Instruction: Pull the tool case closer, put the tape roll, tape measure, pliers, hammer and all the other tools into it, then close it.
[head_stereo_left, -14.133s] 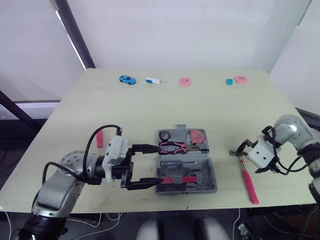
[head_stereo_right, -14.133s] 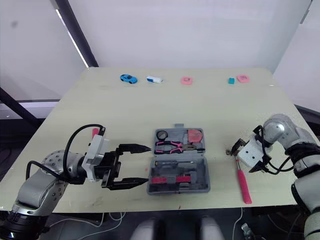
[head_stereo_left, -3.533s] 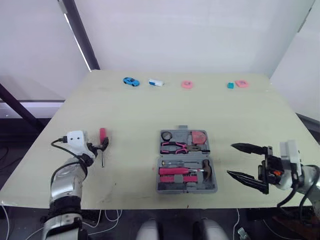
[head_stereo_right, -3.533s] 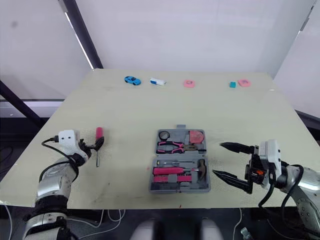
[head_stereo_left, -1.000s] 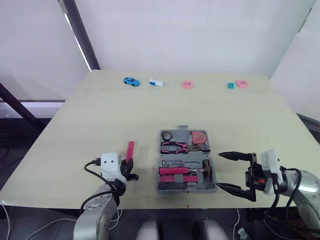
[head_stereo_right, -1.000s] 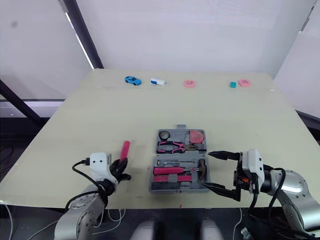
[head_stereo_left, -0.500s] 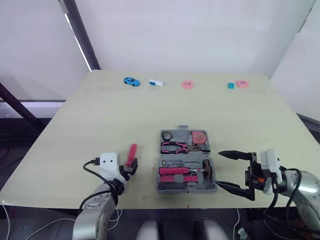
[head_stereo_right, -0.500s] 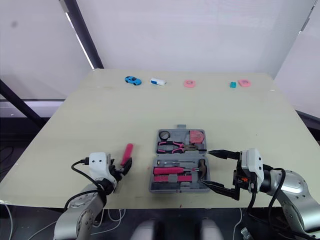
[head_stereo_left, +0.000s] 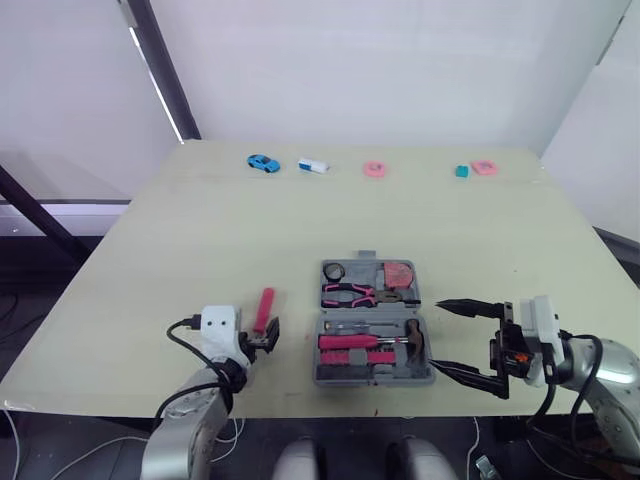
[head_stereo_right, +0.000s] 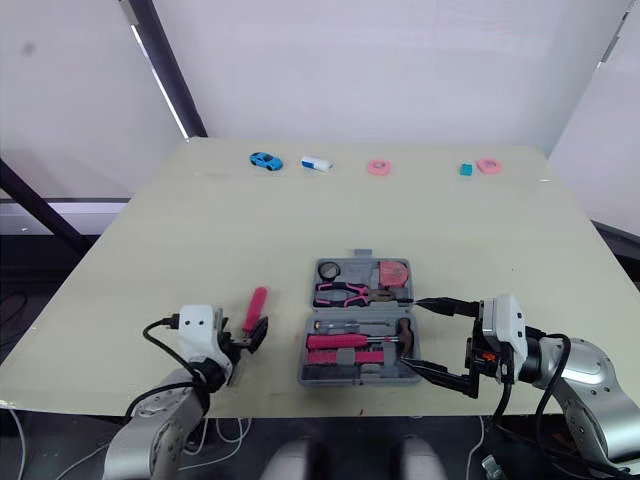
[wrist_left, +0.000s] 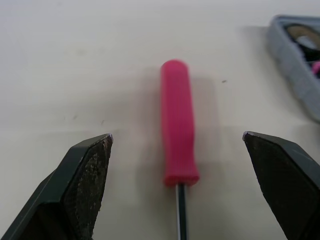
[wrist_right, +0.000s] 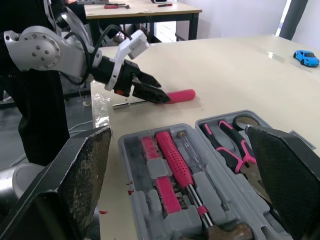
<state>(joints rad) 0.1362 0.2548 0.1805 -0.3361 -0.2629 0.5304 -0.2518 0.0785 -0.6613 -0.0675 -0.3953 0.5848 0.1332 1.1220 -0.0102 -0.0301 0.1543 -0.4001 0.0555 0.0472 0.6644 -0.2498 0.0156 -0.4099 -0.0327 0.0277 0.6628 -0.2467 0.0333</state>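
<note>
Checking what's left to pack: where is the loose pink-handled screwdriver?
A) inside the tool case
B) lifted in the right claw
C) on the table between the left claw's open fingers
C: the screwdriver lies flat on the table left of the tool case, the left claw open on either side of its handle.

The pink screwdriver (wrist_left: 178, 150) loses its steel shaft at the frame edge in the left wrist view, where the grey tool case (wrist_left: 295, 75) is cropped to a blurred corner. The hammer (wrist_right: 225, 234) is cut off at its head in the right wrist view. A pink item (head_stereo_left: 374, 169) and a teal item (head_stereo_left: 460, 171) at the far edge are too small to identify.
</note>
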